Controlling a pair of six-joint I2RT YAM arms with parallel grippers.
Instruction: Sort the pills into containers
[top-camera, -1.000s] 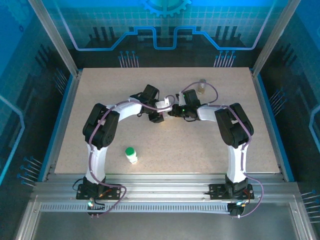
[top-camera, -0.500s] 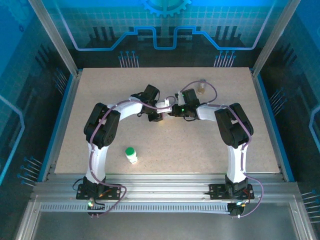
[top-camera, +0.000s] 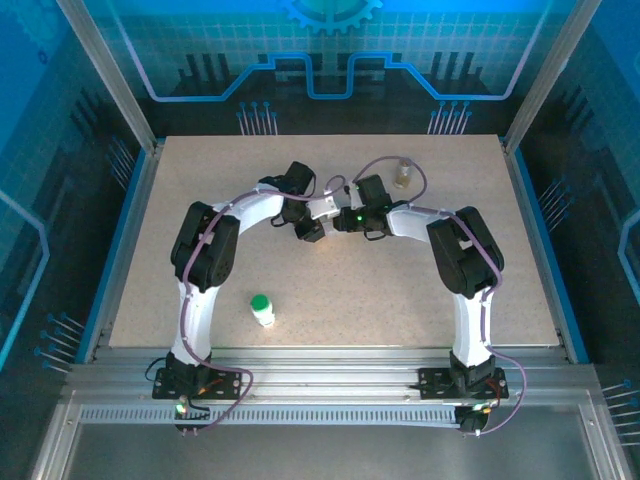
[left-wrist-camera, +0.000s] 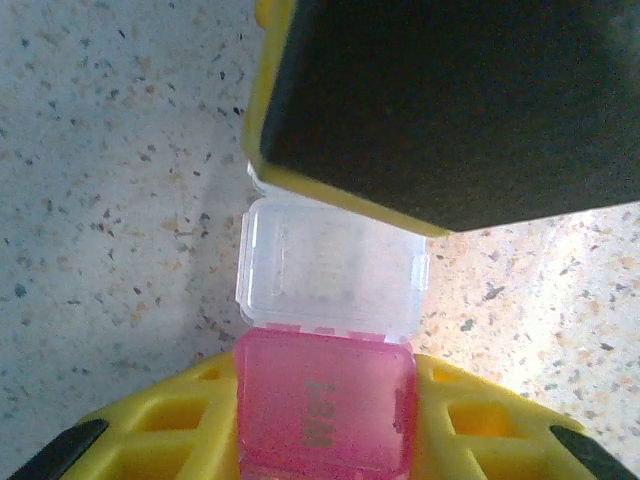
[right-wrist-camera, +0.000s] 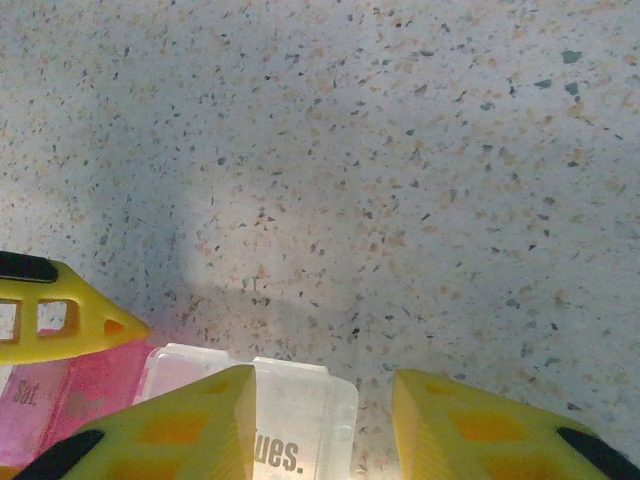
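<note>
A pill organizer strip (top-camera: 325, 208) lies mid-table between both grippers. My left gripper (left-wrist-camera: 325, 425) is shut on its pink compartment (left-wrist-camera: 322, 385); a clear compartment lid (left-wrist-camera: 330, 265) sits just beyond it. My right gripper (right-wrist-camera: 322, 385) stands open over the strip's end, one finger across the clear "Tues." compartment (right-wrist-camera: 300, 425), with a gap to the other finger. A white bottle with a green cap (top-camera: 262, 310) stands near the left arm. An amber bottle (top-camera: 403, 173) stands at the far right. No pills are in view.
The right gripper's black-padded finger (left-wrist-camera: 450, 100) hangs close above the strip in the left wrist view. A finger of the left gripper (right-wrist-camera: 60, 320) reaches in at the left of the right wrist view. Speckled tabletop (right-wrist-camera: 400, 150) stretches beyond.
My left gripper has shut on the pink compartment. Both grippers and the strip have hardly shifted.
</note>
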